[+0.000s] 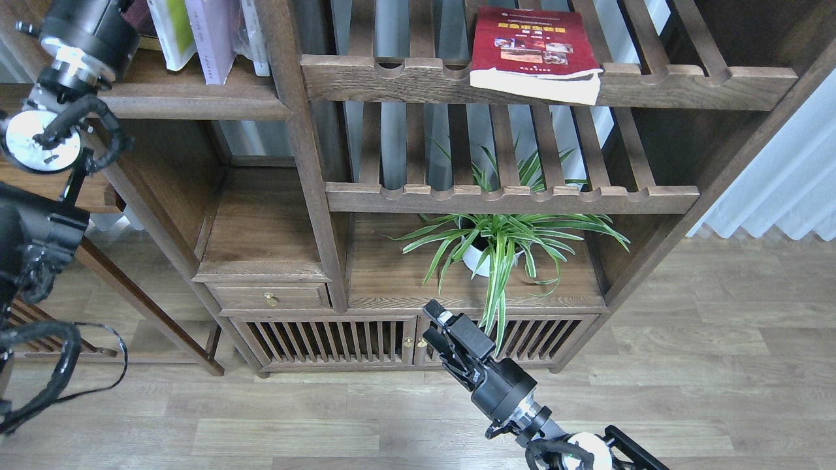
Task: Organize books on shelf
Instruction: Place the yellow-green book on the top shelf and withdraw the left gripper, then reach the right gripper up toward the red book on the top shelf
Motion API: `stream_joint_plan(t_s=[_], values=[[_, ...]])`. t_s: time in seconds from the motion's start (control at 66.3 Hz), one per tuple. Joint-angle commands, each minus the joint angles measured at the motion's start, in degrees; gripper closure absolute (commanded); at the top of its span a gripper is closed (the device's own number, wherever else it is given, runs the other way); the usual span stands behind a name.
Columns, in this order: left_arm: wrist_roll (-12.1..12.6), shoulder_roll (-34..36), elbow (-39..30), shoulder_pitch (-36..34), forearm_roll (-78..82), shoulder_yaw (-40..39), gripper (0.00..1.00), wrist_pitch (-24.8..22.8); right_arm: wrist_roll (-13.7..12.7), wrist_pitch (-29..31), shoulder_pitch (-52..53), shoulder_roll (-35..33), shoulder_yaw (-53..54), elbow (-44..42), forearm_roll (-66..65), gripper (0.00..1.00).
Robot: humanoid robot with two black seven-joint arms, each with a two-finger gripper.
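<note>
On the dark-brown shelf [196, 99] at the top left, a yellow-green and white book [171, 32] stands leaning left against a lavender-banded white book [210, 39]. A dark red sliver [135, 12] shows left of them, behind my left arm's wrist [88, 29]; I cannot tell what it is. The wrist is level with the shelf's left end, and the left gripper's fingers are cut off by the top edge. My right gripper [436, 326] is open and empty, low down in front of the slatted cabinet doors.
A plastic-wrapped white book [253, 32] stands right of the lavender one. A large maroon book [535, 52] lies on the upper slatted rack [653, 78]. A potted spider plant [496, 245] stands under the lower rack. A small drawer [269, 297] is below the left alcove.
</note>
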Motion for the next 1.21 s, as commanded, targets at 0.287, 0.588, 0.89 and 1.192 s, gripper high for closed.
stream_joint_plan(t_s=[0.287, 0.588, 0.89, 1.192], values=[[-0.66, 0.24, -11.92, 12.07, -11.40, -2.50, 0.19, 0.00, 0.52, 0.00, 0.57, 0.00, 1.64, 3.52, 0.41, 0.01], [0.30, 0.86, -17.37, 20.25, -12.29, -7.60, 0.15, 0.00, 0.96, 0.00, 1.09, 0.00, 1.82, 7.21, 0.59, 0.01], [1.71, 2.53, -23.35, 32.47, -15.28, -5.32, 0.11, 0.00, 2.19, 0.00, 5.75, 0.00, 7.00, 10.46, 1.73, 0.02], [3.65, 5.16, -21.77, 41.79, -15.19, -2.33, 0.11, 0.00, 4.21, 0.00, 7.68, 0.00, 7.80, 17.93, 2.52, 0.02]])
